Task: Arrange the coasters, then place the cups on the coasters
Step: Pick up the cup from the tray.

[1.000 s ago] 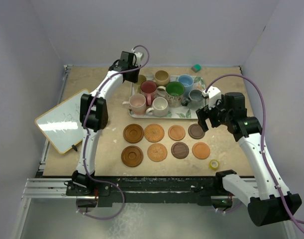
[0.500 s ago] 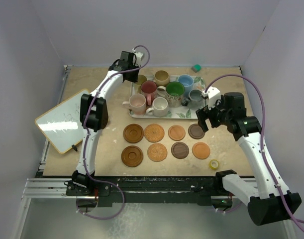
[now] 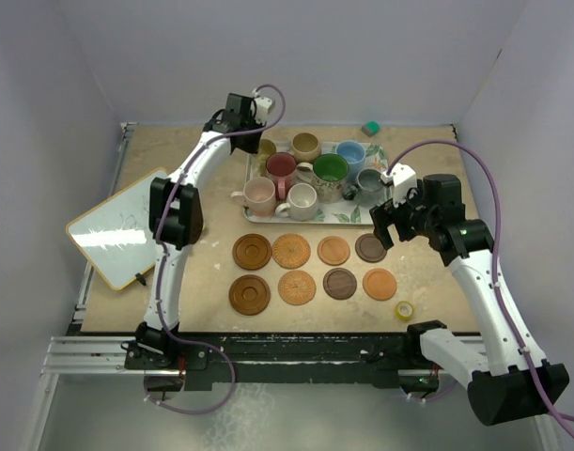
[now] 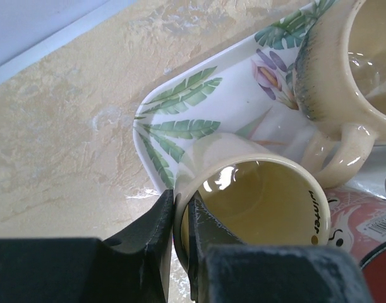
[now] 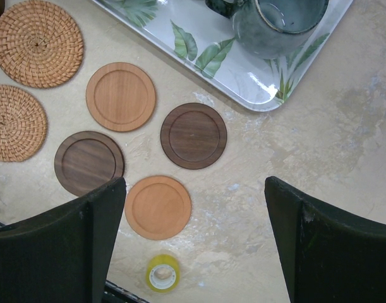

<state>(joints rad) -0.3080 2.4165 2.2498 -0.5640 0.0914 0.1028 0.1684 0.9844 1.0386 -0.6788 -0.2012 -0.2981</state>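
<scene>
Left hand (image 4: 181, 203) clamped on the rim of the yellow cup (image 4: 265, 192); right hand (image 5: 194, 184) wide apart above the coasters (image 5: 193, 135).

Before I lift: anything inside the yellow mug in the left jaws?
The yellow mug shows only bare glossy glaze inside, plus one jaw over its rim. The left jaws hide its near inner wall.
</scene>
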